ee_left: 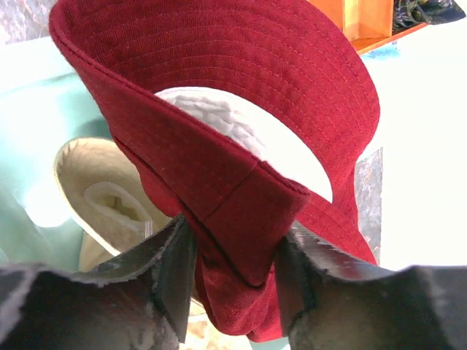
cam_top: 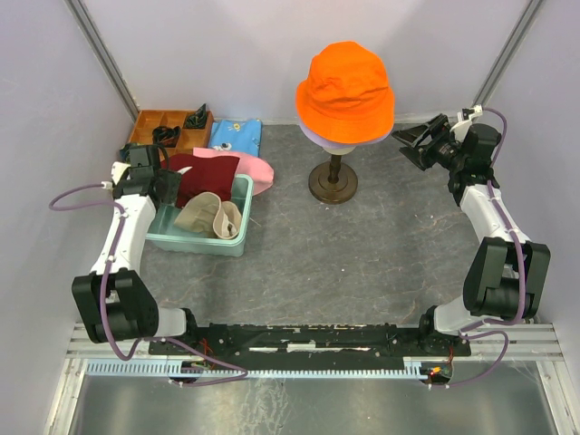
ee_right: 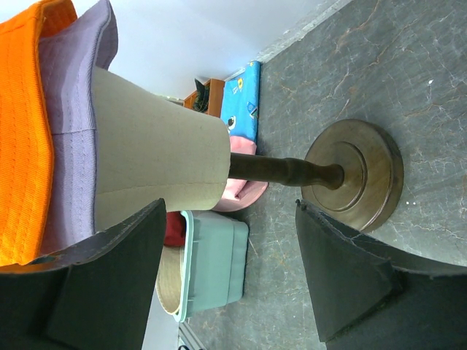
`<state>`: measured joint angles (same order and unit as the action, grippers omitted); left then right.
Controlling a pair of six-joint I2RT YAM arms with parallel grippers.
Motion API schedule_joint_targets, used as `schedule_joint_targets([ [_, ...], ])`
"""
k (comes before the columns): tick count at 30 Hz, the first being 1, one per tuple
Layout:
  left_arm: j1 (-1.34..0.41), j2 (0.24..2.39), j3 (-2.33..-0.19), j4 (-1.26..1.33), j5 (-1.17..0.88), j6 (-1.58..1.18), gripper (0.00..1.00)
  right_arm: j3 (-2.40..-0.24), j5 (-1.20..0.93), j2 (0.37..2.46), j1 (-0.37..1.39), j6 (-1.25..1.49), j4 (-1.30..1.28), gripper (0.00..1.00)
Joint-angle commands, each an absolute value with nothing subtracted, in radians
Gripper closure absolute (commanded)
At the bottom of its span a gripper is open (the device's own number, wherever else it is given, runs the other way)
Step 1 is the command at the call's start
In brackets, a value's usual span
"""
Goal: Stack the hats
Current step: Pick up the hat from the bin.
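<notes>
The orange hat sits over the lavender hat on the cream lampshade; both also show in the right wrist view, orange and lavender. My left gripper is closing on the dark red hat, pinching its brim above the teal bin. The cream-beige hat lies in the bin. The pink hat lies behind the bin, partly under the red one. My right gripper is open and empty, right of the lamp.
The lampshade stands on a dark wooden stand at mid-table. A blue patterned cloth and a wooden compartment tray lie at the back left. Pale walls close in on both sides.
</notes>
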<state>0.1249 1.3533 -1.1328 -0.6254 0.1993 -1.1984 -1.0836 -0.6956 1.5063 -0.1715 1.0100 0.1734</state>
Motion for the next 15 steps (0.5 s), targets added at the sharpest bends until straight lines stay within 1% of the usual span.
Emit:
schedule_joint_targets([
  [1, 0.124, 1.329, -1.134, -0.555, 0.24, -1.207, 0.6, -1.093, -0.702, 1.482, -0.175, 1.005, 0.233, 0.21],
  [3, 0.125, 1.324, -1.134, -0.544, 0.236, -1.201, 0.73, -1.092, -0.702, 1.482, -0.176, 1.005, 0.234, 0.21],
  [7, 0.124, 1.3, -1.148, -0.525, 0.215, -1.171, 0.96, -1.094, -0.703, 1.48, -0.176, 1.005, 0.234, 0.22],
  [10, 0.123, 1.268, -1.179, -0.495, 0.178, -1.137, 0.97, -1.1, -0.704, 1.475, -0.175, 1.007, 0.232, 0.22],
  [15, 0.124, 1.211, -1.296, -0.458, 0.118, -1.038, 0.97, -1.145, -0.703, 1.455, -0.176, 1.01, 0.213, 0.23],
])
